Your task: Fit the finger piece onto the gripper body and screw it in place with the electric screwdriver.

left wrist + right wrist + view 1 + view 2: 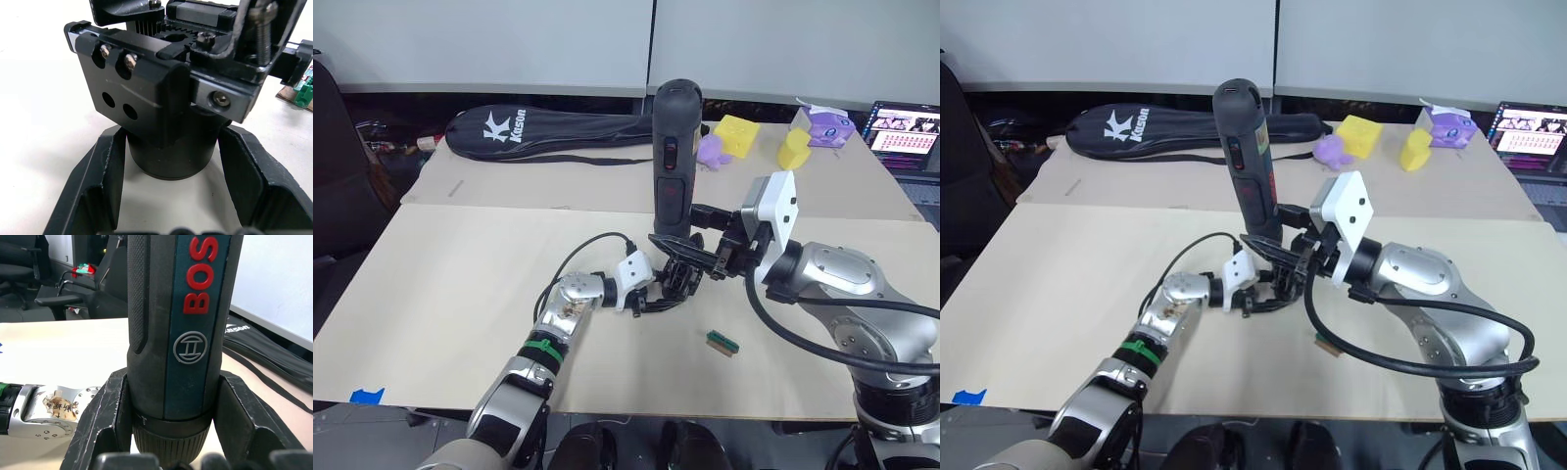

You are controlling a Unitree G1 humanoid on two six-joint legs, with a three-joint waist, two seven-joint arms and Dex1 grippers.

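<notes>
Cardboard-topped table spreads before my rig, racket bag at eleven o'clock. My right gripper clamps the electric screwdriver upright; left gripper seemingly grips the gripper body mid-table.

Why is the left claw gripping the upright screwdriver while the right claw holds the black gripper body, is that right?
Swapped. The right claw grips the upright electric screwdriver, as the right wrist view shows; the left claw holds the gripper body, as the left wrist view shows.
</notes>
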